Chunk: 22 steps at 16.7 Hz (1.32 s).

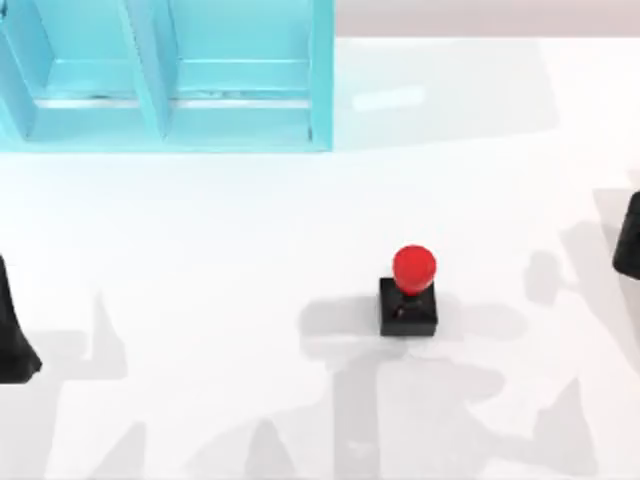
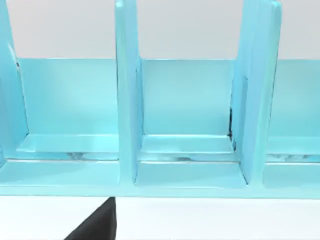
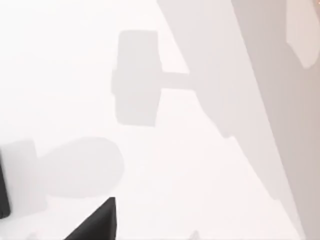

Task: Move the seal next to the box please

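Nearest the camera, only shadows are cast on the white table (image 1: 200, 230). A little farther, the seal (image 1: 410, 290) is seen standing upright, right of centre, its red knob above its black base, untouched and well apart from the box (image 1: 170, 75). At mid depth the left arm (image 1: 12, 330) is parked at the left edge and the right arm (image 1: 628, 235) at the right edge; whether either claw is apart or together cannot be told. In the right wrist view, a black edge of the seal's base (image 3: 4, 185) is caught. Farthest, the turquoise box with open compartments (image 2: 187, 100) is set at the far left.

The task is judged not yet begun: the seal remains to be grasped, carried far and left, and set down beside the box.
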{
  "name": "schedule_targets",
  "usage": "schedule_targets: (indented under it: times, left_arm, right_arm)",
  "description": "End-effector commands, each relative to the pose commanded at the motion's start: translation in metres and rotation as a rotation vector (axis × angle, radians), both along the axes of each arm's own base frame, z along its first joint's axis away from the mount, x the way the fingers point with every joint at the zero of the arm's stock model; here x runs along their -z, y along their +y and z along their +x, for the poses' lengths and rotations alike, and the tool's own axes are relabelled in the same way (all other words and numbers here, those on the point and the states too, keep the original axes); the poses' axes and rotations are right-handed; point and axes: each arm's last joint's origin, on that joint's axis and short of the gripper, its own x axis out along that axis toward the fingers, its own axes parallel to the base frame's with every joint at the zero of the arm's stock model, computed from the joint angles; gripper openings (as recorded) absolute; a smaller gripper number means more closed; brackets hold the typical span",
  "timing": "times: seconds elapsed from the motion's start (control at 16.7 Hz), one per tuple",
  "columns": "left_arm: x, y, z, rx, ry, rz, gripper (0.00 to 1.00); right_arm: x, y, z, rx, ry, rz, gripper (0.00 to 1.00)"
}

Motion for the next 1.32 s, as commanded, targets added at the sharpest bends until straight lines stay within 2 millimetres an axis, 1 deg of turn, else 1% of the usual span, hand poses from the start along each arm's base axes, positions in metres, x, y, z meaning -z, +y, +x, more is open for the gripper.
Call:
schedule_targets:
  times: [0.18, 0.36, 0.48, 0.6, 0.78, 1.02, 1.14, 1.32]
  left_arm:
    - [0.0, 0.0, 0.0, 0.0, 0.0, 0.0, 1.0]
    - [0.0, 0.0, 0.0, 0.0, 0.0, 0.0, 1.0]
    - [0.0, 0.0, 0.0, 0.0, 0.0, 0.0, 1.0]
    - [0.0, 0.0, 0.0, 0.0, 0.0, 0.0, 1.0]
    - [0.0, 0.0, 0.0, 0.0, 0.0, 0.0, 1.0]
    - [0.0, 0.0, 0.0, 0.0, 0.0, 0.0, 1.0]
    - [0.0, 0.0, 0.0, 0.0, 0.0, 0.0, 1.0]
    - [0.0, 0.0, 0.0, 0.0, 0.0, 0.0, 1.0]
  right_arm:
    - [-0.004, 0.027, 0.04, 0.005, 0.187, -0.006, 1.0]
    - [-0.004, 0.06, 0.075, -0.013, 0.33, -0.031, 1.0]
    - [-0.003, 0.084, 0.093, -0.036, 0.401, -0.055, 1.0]
    - [-0.003, 0.108, 0.107, -0.068, 0.454, -0.079, 1.0]
    - [-0.005, 0.142, 0.119, -0.127, 0.498, -0.11, 1.0]
    - [-0.014, 0.18, 0.123, -0.218, 0.511, -0.137, 1.0]
    - [-0.019, 0.195, 0.123, -0.261, 0.507, -0.144, 1.0]
    - [-0.025, 0.208, 0.12, -0.305, 0.499, -0.15, 1.0]
